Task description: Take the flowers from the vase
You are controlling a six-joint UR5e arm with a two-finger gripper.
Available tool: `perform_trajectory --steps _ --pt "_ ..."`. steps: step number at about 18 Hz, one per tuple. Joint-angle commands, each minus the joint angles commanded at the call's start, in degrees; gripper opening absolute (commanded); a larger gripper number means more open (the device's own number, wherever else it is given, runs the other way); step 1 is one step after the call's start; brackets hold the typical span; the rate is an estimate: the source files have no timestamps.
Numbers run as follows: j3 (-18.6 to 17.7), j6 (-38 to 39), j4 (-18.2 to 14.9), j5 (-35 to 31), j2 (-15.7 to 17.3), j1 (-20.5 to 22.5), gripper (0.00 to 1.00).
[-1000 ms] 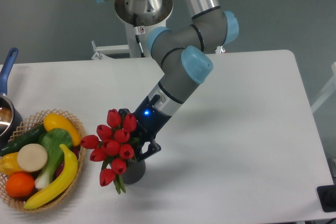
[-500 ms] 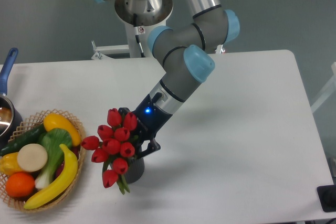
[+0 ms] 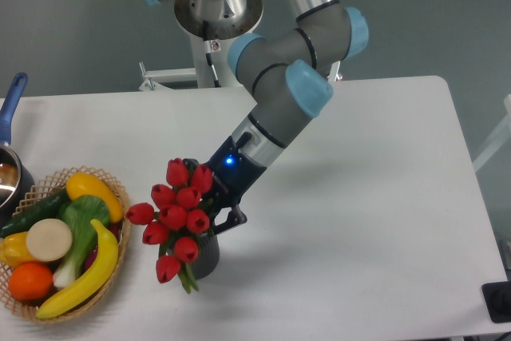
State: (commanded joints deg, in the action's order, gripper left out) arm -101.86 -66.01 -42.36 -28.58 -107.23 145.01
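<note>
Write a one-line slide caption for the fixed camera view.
UR5e arm's pincer reaches into the red flowers above the dark vase, beside a wicker basket of fruit and vegetables.

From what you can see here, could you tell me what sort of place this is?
Probably a robotics lab set up as a home tabletop: a pedestal-mounted arm at a plain white table, with fake tulips and a basket of toy produce as props.

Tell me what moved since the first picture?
The bunch of red tulip flowers went up a little, and the black two-finger gripper behind it rose too, with the grey arm shifting right. The dark grey ribbed vase and the woven wicker basket of fruit stayed put.
</note>
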Motion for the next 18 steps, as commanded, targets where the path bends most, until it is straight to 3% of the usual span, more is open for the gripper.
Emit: perform_trajectory --steps 11,18 --pt "0.79 4.48 0.0 6.17 3.61 1.15 0.45" --pt "3.77 6.5 0.0 7.75 4.22 1.33 0.45"
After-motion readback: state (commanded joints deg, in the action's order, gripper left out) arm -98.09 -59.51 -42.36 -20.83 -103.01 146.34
